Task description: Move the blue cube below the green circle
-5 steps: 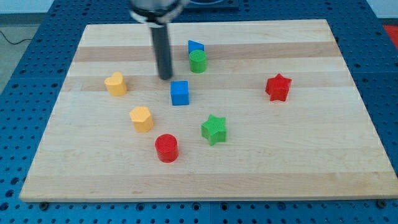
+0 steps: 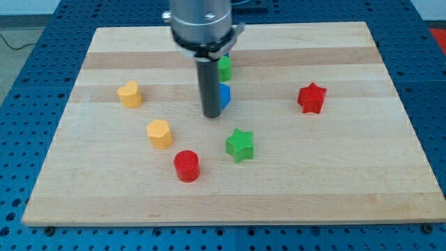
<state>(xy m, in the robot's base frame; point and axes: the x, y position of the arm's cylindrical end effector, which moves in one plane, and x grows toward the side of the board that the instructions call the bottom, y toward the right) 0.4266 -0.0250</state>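
The blue cube [image 2: 225,97] sits just below the green circle [image 2: 225,67] near the board's upper middle; my rod covers most of the cube's left side. My tip [image 2: 211,115] rests on the board against the cube's lower left. The green circle is partly hidden behind the rod's housing. A second blue block above the circle is hidden but for a sliver.
Two yellow blocks [image 2: 129,94] [image 2: 159,133] lie at the left. A red cylinder [image 2: 187,166] and a green star [image 2: 240,145] lie below my tip. A red star [image 2: 311,97] is at the right. The wooden board [image 2: 348,174] sits on a blue perforated table.
My tip moved right and down, from upper left of the blue cube to its lower left. The blue cube shifted right and slightly up, now under the green circle.
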